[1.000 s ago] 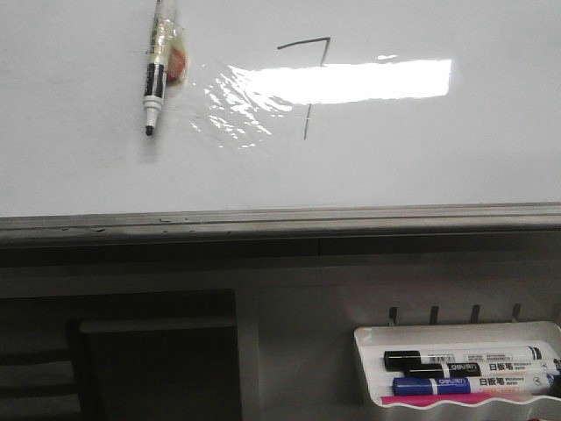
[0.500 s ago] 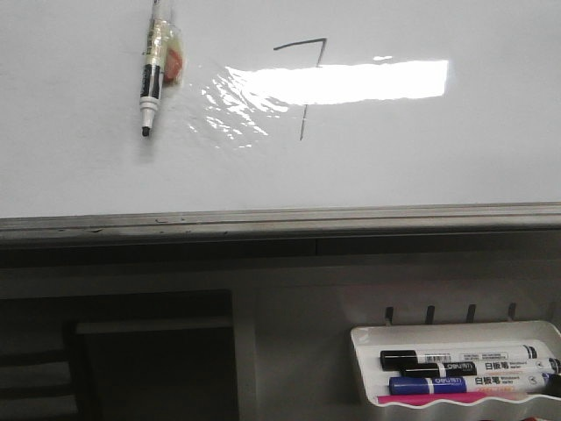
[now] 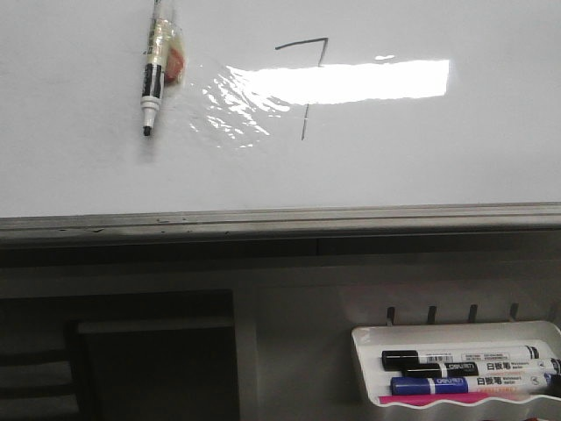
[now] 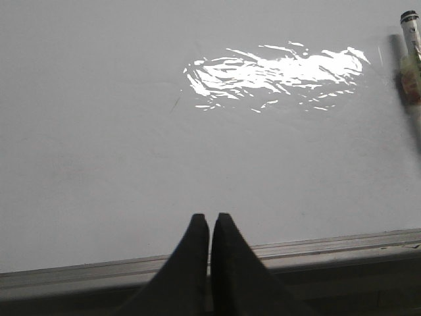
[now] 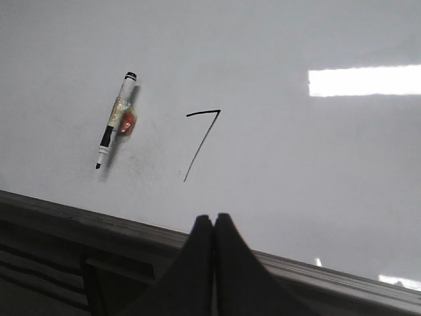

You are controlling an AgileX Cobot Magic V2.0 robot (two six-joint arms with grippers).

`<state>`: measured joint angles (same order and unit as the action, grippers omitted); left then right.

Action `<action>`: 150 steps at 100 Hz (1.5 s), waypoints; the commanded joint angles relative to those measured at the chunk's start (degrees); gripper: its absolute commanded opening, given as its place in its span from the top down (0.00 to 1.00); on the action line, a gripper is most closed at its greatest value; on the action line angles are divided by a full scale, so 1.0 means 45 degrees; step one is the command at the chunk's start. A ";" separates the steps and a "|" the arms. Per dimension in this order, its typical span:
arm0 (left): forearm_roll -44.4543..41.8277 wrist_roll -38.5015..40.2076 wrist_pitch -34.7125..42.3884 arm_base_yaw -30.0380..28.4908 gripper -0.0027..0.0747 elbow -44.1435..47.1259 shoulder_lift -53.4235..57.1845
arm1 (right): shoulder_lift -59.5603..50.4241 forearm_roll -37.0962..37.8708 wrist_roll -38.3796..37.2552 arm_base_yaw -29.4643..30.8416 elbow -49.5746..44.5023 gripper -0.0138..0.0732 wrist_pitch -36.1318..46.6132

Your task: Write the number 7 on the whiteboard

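Note:
The whiteboard (image 3: 421,167) fills the upper front view, with glare across its middle. A thin dark number 7 (image 3: 307,83) is drawn on it; it also shows in the right wrist view (image 5: 202,141). A black-and-white marker (image 3: 153,83) sticks to the board left of the 7, tip down; it also shows in the right wrist view (image 5: 113,125) and at the edge of the left wrist view (image 4: 411,46). My left gripper (image 4: 210,218) is shut and empty near the board's lower rail. My right gripper (image 5: 214,218) is shut and empty, below the 7. Neither gripper shows in the front view.
The grey metal rail (image 3: 280,219) runs along the board's lower edge. A small white tray (image 3: 456,338) at the lower right holds black, blue and pink markers (image 3: 456,373). A dark shelf opening (image 3: 131,351) lies at the lower left.
Only a slight shift of the front view; the 7 and the marker on the board stay as they were.

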<state>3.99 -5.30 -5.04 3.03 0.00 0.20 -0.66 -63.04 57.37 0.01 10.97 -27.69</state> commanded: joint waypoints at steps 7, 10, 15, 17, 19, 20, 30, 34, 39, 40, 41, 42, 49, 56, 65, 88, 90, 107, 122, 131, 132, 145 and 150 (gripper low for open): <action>0.0093 0.0133 0.0868 -0.0008 0.99 0.0448 0.0399 | -0.0164 -0.0472 0.0096 0.0032 0.0316 0.92 0.0446; 0.0093 0.0133 0.0868 -0.0008 0.99 0.0448 0.0399 | -0.0164 -0.0472 0.0096 0.0032 0.0316 0.92 0.0446; 0.0093 0.0133 0.0868 -0.0008 0.99 0.0448 0.0399 | -0.0164 -0.0472 0.0096 0.0032 0.0316 0.92 0.0446; 0.0093 0.0133 0.0868 -0.0008 0.99 0.0448 0.0399 | -0.0164 -0.0472 0.0096 0.0032 0.0316 0.92 0.0446; 0.0093 0.0133 0.0868 -0.0008 0.99 0.0448 0.0399 | -0.0164 -0.0472 0.0096 0.0032 0.0316 0.92 0.0446; 0.0093 0.0133 0.0868 -0.0008 0.99 0.0448 0.0399 | -0.0164 -0.0472 0.0096 0.0032 0.0316 0.92 0.0446; 0.0093 0.0133 0.0868 -0.0008 0.99 0.0448 0.0399 | -0.0164 -0.0472 0.0096 0.0032 0.0316 0.92 0.0446; 0.0093 0.0133 0.0868 -0.0008 0.99 0.0448 0.0399 | -0.0164 -0.0472 0.0096 0.0032 0.0316 0.92 0.0446; 0.0093 0.0133 0.0868 -0.0008 0.99 0.0448 0.0399 | -0.0164 -0.0472 0.0096 0.0032 0.0316 0.92 0.0446; 0.0093 0.0133 0.0868 -0.0008 0.99 0.0448 0.0399 | -0.0164 -0.0472 0.0096 0.0032 0.0316 0.92 0.0446; 0.0093 0.0133 0.0868 -0.0008 0.99 0.0448 0.0399 | -0.0164 -0.0472 0.0096 0.0032 0.0316 0.92 0.0446; 0.0093 0.0133 0.0868 -0.0008 0.99 0.0448 0.0399 | -0.0164 -0.0472 0.0096 0.0032 0.0316 0.92 0.0446; 0.0093 0.0133 0.0868 -0.0008 0.99 0.0448 0.0399 | -0.0164 -0.0472 0.0096 0.0032 0.0316 0.92 0.0446; 0.0093 0.0133 0.0868 -0.0008 0.99 0.0448 0.0399 | -0.0164 -0.0159 0.0096 0.0032 0.0316 0.92 0.0819; 0.0093 0.0133 0.0868 -0.0008 0.99 0.0448 0.0399 | -0.0134 0.1295 -0.0061 0.0032 0.0309 0.92 0.1287; 0.0093 0.0133 0.0868 -0.0008 0.99 0.0448 0.0399 | 0.0268 1.0520 -0.7709 0.0064 -0.0081 0.92 0.4057; 0.0093 0.0133 0.0868 -0.0008 0.99 0.0448 0.0399 | 0.0349 1.1517 -0.8584 0.0064 -0.0210 0.92 0.4425; 0.0093 0.0133 0.0868 -0.0008 0.99 0.0448 0.0399 | 0.0172 1.4781 -1.1520 0.0064 -0.1795 0.92 0.6613; 0.0093 0.0133 0.0868 -0.0008 0.99 0.0448 0.0399 | -0.0239 1.4781 -1.1544 -0.0165 -0.2977 0.92 0.6719; 0.0093 0.0133 0.0868 -0.0008 0.99 0.0448 0.0399 | -0.0239 1.4781 -1.1544 -0.0188 -0.2952 0.92 0.6003; 0.0093 0.0133 0.0868 -0.0008 0.99 0.0448 0.0399 | -0.0239 1.4781 -1.1544 -0.0188 -0.2952 0.92 0.5977; 0.0093 0.0133 0.0868 -0.0008 0.99 0.0448 0.0399 | -0.0239 1.4781 -1.1519 -0.0188 -0.2952 0.92 0.6032; 0.0093 0.0133 0.0868 -0.0008 0.99 0.0448 0.0399 | -0.0239 1.4781 -1.1519 -0.0188 -0.2952 0.92 0.6032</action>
<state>3.99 -5.26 -5.07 3.03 0.00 0.20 -0.65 2.62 5.50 -0.67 -0.54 -4.65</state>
